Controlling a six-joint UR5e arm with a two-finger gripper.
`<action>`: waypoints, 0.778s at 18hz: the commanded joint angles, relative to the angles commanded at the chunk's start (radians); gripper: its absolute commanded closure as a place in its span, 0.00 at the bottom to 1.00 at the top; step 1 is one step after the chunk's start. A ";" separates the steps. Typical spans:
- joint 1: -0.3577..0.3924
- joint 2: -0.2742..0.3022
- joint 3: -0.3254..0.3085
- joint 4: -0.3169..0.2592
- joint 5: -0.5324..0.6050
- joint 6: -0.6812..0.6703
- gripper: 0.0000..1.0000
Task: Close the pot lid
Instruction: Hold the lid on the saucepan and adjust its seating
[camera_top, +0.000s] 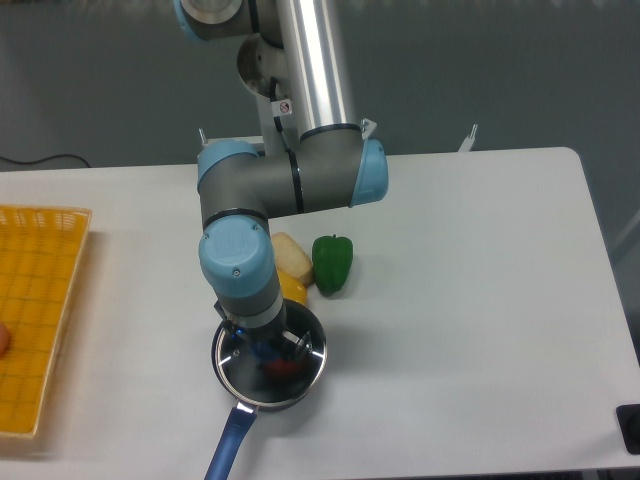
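Note:
The pot (225, 372) is a small dark saucepan near the front edge of the table, with its long blue handle (228, 447) pointing toward the front left. The pot lid (310, 352), clear glass with a silvery rim, lies flat over the pot's mouth. Something red (283, 367) shows through the glass. My gripper (270, 348) reaches straight down onto the middle of the lid, where a bit of the blue knob (258, 352) shows. The wrist hides most of the fingers, so I cannot tell how the jaws stand.
A green pepper (332, 263), a pale bread-like piece (291, 256) and a yellow item (293, 289) lie just behind the pot, close to the wrist. A yellow mesh basket (38, 312) stands at the left edge. A dark object (630, 427) is at the front right corner.

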 joint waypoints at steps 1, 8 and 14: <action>0.000 0.000 0.000 0.000 0.000 0.000 0.40; -0.003 0.002 -0.005 0.000 0.002 0.000 0.40; -0.012 0.006 -0.009 -0.002 0.003 0.000 0.40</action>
